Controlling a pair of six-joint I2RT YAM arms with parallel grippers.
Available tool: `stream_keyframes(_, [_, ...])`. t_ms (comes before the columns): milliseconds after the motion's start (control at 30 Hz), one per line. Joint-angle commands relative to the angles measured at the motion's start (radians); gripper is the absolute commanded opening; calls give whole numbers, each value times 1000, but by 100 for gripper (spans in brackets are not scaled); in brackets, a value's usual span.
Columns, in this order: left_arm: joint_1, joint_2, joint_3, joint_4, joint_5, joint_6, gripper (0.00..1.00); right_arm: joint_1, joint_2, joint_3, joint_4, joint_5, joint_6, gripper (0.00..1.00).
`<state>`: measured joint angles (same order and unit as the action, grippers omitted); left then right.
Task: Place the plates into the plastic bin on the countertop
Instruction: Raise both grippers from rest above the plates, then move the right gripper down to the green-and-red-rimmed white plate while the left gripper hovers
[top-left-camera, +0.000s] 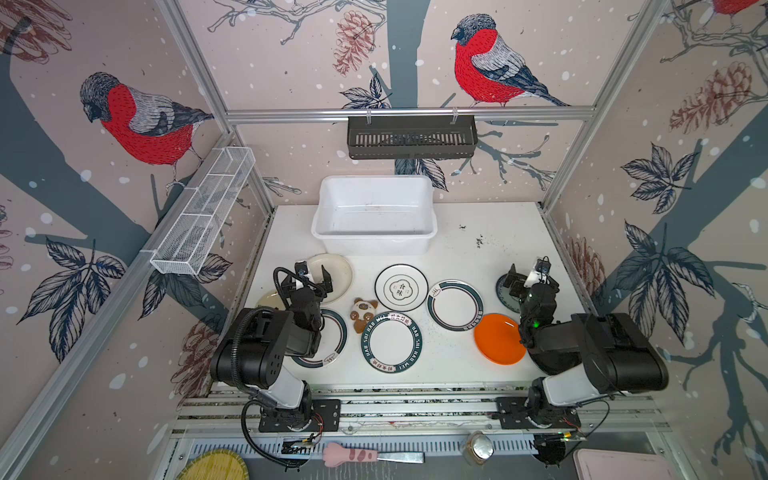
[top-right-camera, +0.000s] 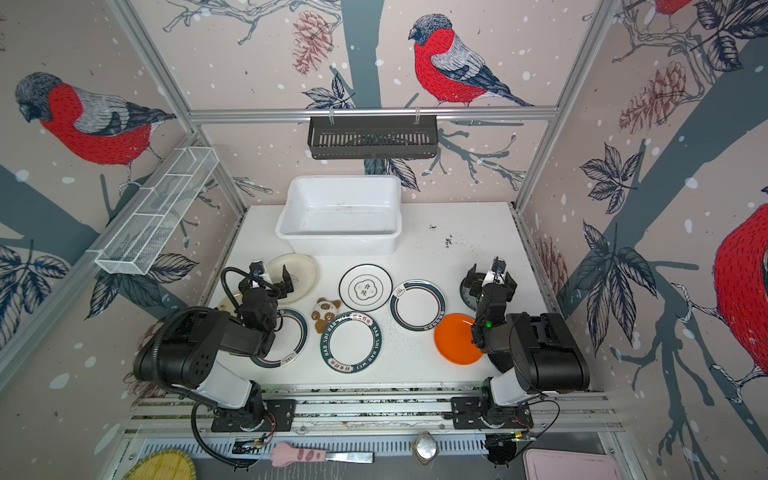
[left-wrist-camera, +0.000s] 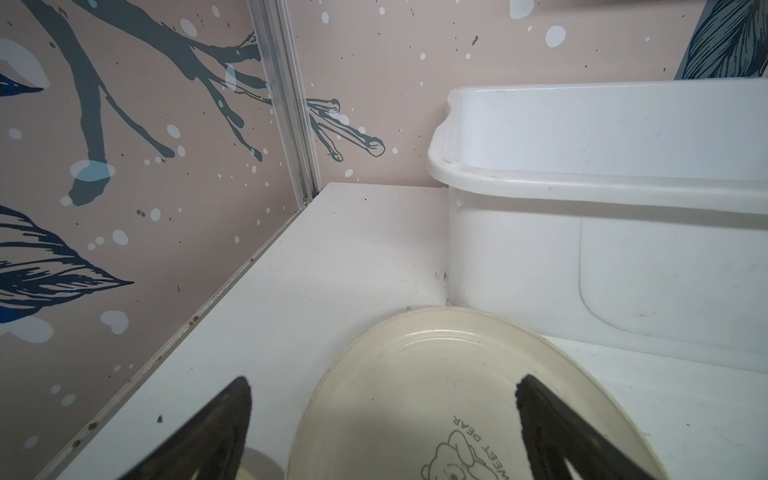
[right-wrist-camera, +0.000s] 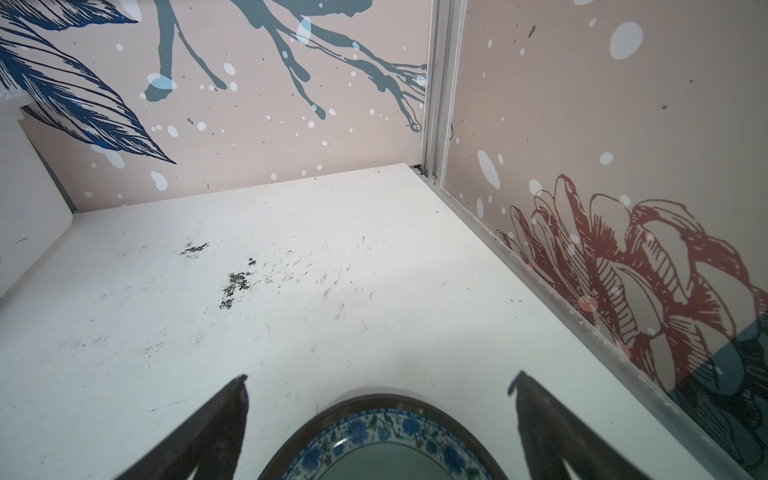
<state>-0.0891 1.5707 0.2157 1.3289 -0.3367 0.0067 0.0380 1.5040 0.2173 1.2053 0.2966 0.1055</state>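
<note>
Countertop (top-left-camera: 478, 224): flat, white, with dark specks and scuffs towards the far right.

Plastic bin (top-left-camera: 374, 245): white tub standing on the countertop at the far edge, a little left of centre, close to the back wall. All plates lie outside it, nearer than the bin.

Left gripper (top-left-camera: 309, 282): on the left, jaws spread wide, grasping nothing. It hangs over the near-left edge of the cream plate (top-left-camera: 338, 270). The left wrist view shows one finger over bare countertop and the other over the plate. Contact cannot be told.

Right gripper (top-left-camera: 532, 279): on the right, jaws likewise released and empty, straddling the blue-patterned plate (right-wrist-camera: 374, 419) near the right wall.

Plates, flat on the countertop:
- green-rimmed lettered plate (top-left-camera: 391, 341), near centre
- second green-rimmed plate (top-left-camera: 455, 305), to its right and farther back
- third green-rimmed plate (top-left-camera: 334, 336), partly under the left arm
- black-rimmed white plate (top-left-camera: 401, 287), centre, just near of the bin
- orange plate (top-left-camera: 496, 338), near right, partly under the right arm

Panda toy (top-left-camera: 363, 313): small, brown and white, lying among the centre plates and touching the lettered plate's rim.
</note>
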Motion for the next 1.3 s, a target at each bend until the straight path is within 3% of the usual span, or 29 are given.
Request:
stream_keyframes(0, [12,-6,7,17,0,-22,98,-1,0,4,29,-5,3,100])
stream_keyframes(400, [10,-9,5,24,-3,-15,98,21,-57,4,-13,34,-9,99])
stream_keyframes(467, [-12,-59,16,-34,-20,7,98,62,-100,-6,-21,91,-40,99])
stream_keyframes(567, [-71,-146,59,-167,-180,35,98,184,-137,-1,-21,281,-126,99])
stream_keyframes(633, [-107,-167,86,-200,-288,53,98,248,-162,46,-106,353,-166,99])
stream_keyframes(733, [-165,-174,90,-150,-427,105,98,298,-222,204,-442,405,-101,99])
stream_keyframes(800, [-202,-185,105,-156,-473,148,98,316,-246,309,-656,440,-32,99])
stream_keyframes(867, [-237,-215,159,-295,-476,147,98,341,-284,370,-768,451,-20,99])
stream_keyframes(933, [-265,-252,221,-471,-483,50,98,352,-323,409,-858,439,10,99])
stream_keyframes(1100, [-328,-352,262,-659,-441,-122,98,349,-435,462,-1068,266,157,99])
stream_keyframes(1267, [-338,-415,305,-815,-243,-240,98,304,-474,500,-1296,-25,322,99])
